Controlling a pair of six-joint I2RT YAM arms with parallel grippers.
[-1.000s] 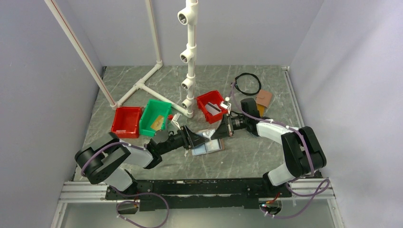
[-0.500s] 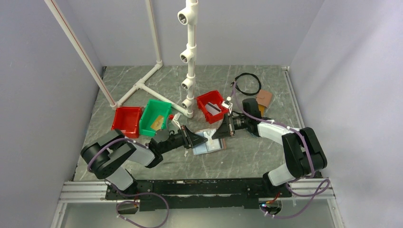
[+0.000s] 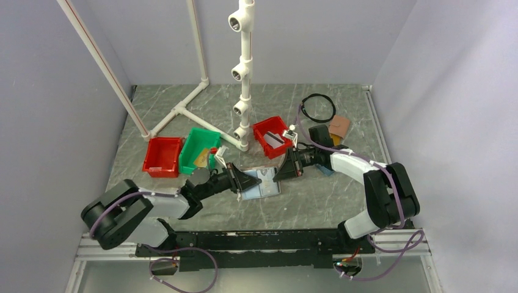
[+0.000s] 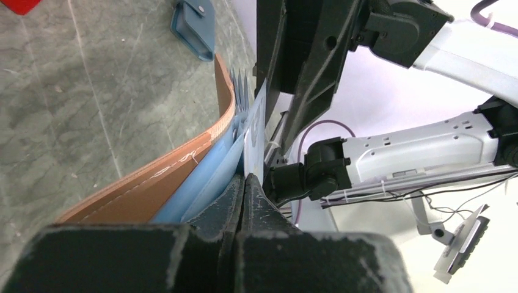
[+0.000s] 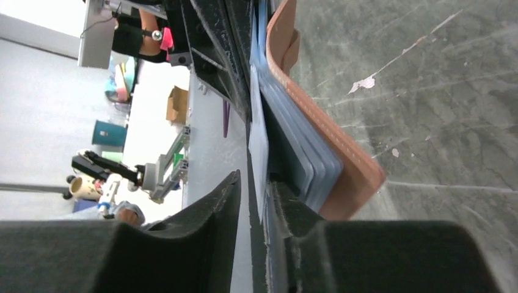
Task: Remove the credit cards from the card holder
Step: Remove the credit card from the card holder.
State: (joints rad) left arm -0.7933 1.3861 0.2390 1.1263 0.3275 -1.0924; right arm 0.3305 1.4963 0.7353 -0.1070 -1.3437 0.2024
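At the left, the left claw [image 3: 249,181] is lying low over the grey surface [image 3: 317,201]. It is clenched tight, with its tips pressing at the left edge of the card holder [image 3: 264,187]; I cannot tell whether anything is pinched between them. The holder is lying open at the middle, blue lining up and tan leather bowing. A grey-white card [image 5: 257,143] is standing out of its pockets. At the right, the right claw [image 3: 281,171] is sitting slightly released, straddling that card's edge.
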